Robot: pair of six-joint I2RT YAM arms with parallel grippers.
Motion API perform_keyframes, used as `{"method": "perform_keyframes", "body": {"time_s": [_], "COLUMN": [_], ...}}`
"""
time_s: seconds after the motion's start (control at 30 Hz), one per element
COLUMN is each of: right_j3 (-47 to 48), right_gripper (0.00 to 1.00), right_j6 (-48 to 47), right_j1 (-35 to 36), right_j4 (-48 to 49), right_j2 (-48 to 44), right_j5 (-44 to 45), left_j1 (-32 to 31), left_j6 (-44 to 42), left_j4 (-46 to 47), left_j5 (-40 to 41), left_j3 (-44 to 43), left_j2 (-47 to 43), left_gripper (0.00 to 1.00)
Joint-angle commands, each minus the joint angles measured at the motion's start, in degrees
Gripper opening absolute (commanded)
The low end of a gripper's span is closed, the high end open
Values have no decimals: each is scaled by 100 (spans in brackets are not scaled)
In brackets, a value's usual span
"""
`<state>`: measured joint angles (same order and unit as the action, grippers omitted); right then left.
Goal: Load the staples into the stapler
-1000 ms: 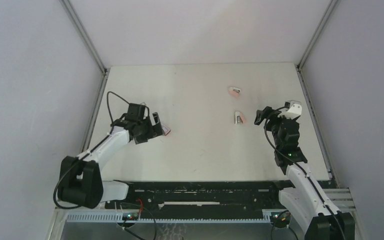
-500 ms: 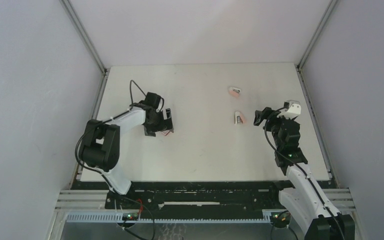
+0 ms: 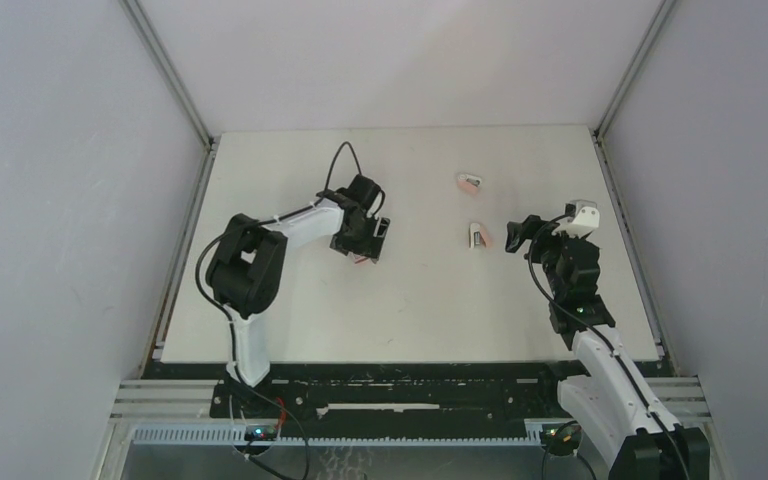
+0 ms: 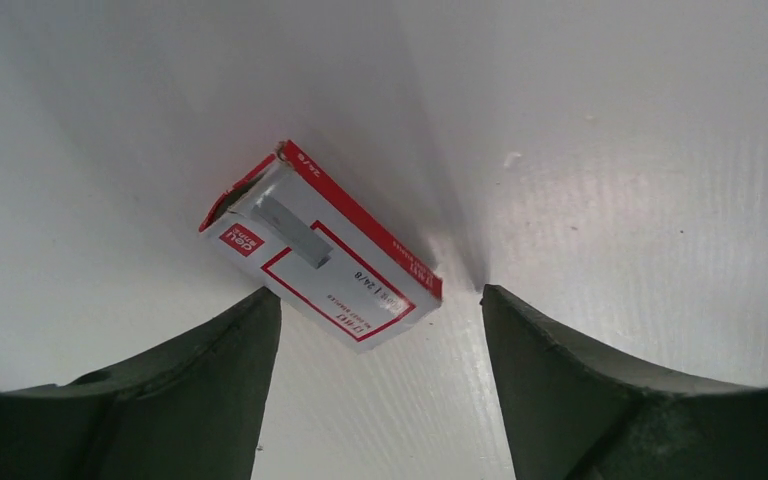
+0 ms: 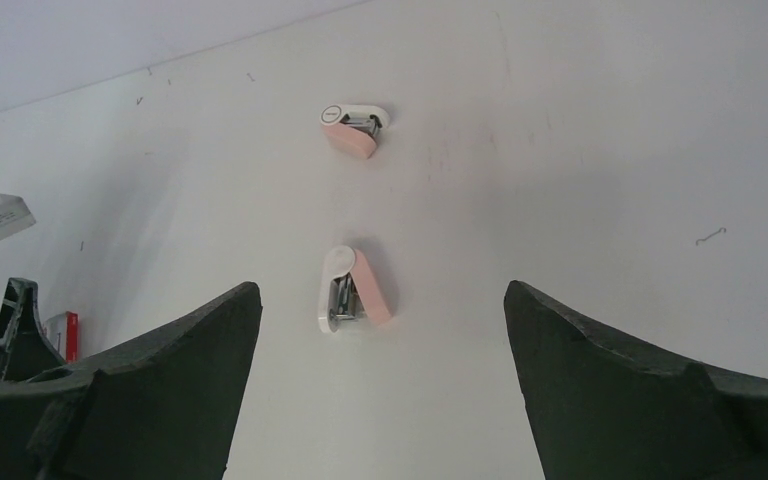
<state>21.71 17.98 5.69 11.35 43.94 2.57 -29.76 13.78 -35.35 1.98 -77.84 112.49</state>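
The staples' pack (image 4: pixel 320 245), a flat red box with a white label, lies on the white table just beyond my left gripper's fingertips. My left gripper (image 4: pixel 378 295) is open, one finger on each side of the pack's near corner, not closed on it. In the top view the pack (image 3: pixel 363 258) shows pink under my left gripper (image 3: pixel 372 243). Two small pink-and-white staplers lie on the table: one (image 5: pixel 352 290) straight ahead of my open, empty right gripper (image 5: pixel 380 288), the other (image 5: pixel 355 128) farther off. In the top view they are the near stapler (image 3: pixel 478 236), the far stapler (image 3: pixel 469 182) and my right gripper (image 3: pixel 516 234).
The white table (image 3: pixel 410 310) has raised rails along its left and right edges and grey walls around it. My left arm and its cable reach across the table's left half. The left gripper also shows at the left edge of the right wrist view (image 5: pixel 5 320).
My left arm has swung to the right and farther onto the table, and the staples' pack now lies further right with it. The right arm has barely moved.
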Motion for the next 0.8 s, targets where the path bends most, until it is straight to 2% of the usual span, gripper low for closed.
{"method": "perform_keyframes", "body": {"time_s": [0.0, 0.13, 0.23, 0.77], "right_j3": [49, 54, 51, 69], "right_gripper": [90, 90, 90, 90], "right_j6": [30, 35, 31, -31], "right_j1": [-4, 5, 2, 14], "right_j4": [277, 297, 314, 331], "right_j2": [47, 61, 78, 146], "right_j5": [-181, -288, -300, -409], "left_j1": [-103, -105, -101, -95], "left_j6": [-278, -79, 21, -8], "left_j4": [-169, -209, -223, 91], "left_j5": [473, 760, 788, -149], "left_j3": [-402, -530, -667, -1096], "left_j2": [122, 193, 252, 550], "left_gripper": [75, 70, 70, 83]}}
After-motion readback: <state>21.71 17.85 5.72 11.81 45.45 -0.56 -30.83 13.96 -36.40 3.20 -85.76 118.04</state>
